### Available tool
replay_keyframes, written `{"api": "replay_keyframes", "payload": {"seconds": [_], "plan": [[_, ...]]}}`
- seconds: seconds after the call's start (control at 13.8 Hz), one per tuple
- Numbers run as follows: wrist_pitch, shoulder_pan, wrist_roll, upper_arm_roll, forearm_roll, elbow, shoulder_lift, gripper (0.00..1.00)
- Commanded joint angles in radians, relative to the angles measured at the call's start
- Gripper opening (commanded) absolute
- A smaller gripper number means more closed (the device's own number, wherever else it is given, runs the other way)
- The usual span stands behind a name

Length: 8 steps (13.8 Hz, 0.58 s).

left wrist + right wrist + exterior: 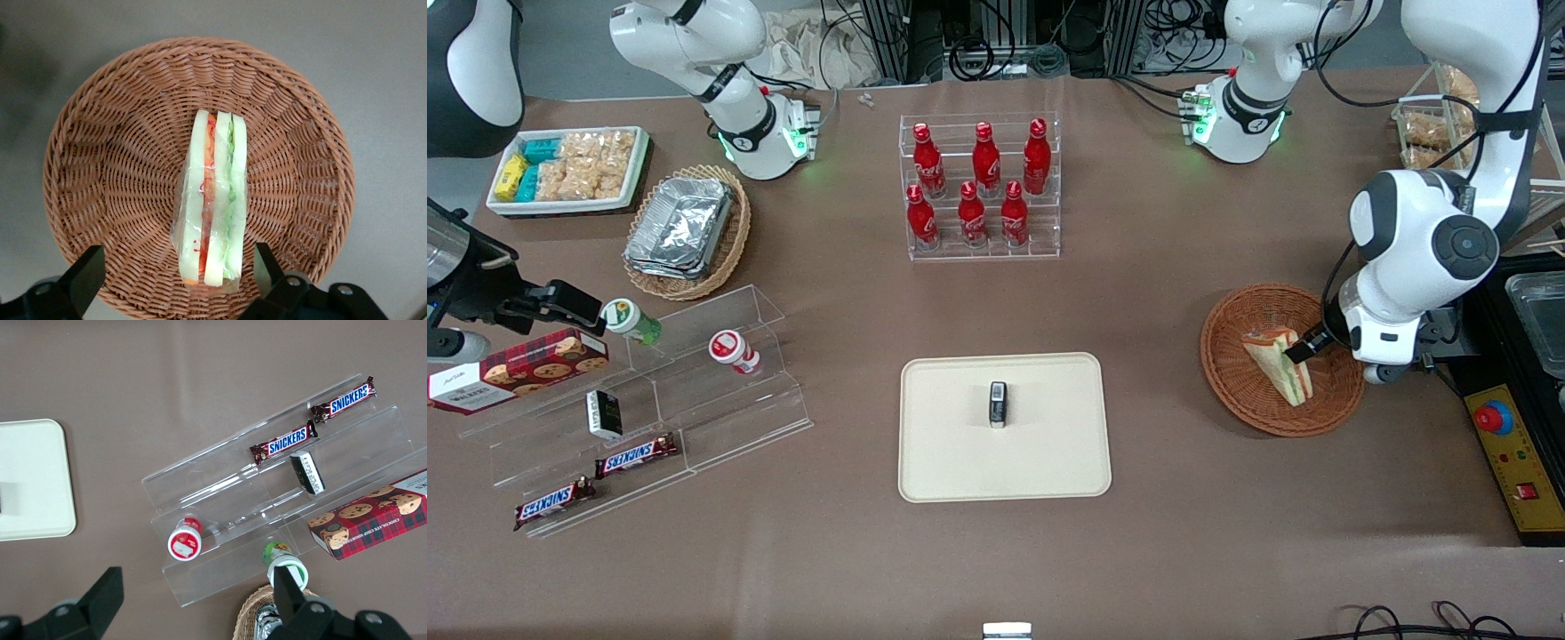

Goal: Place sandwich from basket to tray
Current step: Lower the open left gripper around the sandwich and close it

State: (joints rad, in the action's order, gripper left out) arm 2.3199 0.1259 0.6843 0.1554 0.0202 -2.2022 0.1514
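Note:
The sandwich (213,200), a wrapped white-bread wedge with orange-red and green filling, lies on its edge in the round reddish-brown wicker basket (120,153). My left gripper (177,270) hangs open just above the basket, one black finger on each side of the sandwich's wide end, neither visibly pressing it. In the front view the gripper (1303,347) sits over the sandwich (1276,360) in the basket (1227,373). The cream tray (1005,462) lies beside the basket, toward the parked arm's end, with a small black object (998,404) on it.
A clear rack of red bottles (983,191) stands farther from the front camera than the tray. An acrylic stand (694,391) with Snickers bars, a tan basket of foil containers (685,231) and a white snack bin (565,169) lie toward the parked arm's end. A control box (1507,453) is beside the basket.

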Motion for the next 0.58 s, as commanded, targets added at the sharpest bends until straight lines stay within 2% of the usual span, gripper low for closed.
{"api": "replay_keyframes", "payload": {"seconds": [0.0,0.51], "plan": [[0.059,-0.009,0.015,0.004,-0.008,-0.048,-0.003,0.99],[0.208,-0.009,0.018,0.004,-0.011,-0.143,0.023,0.99]]}}
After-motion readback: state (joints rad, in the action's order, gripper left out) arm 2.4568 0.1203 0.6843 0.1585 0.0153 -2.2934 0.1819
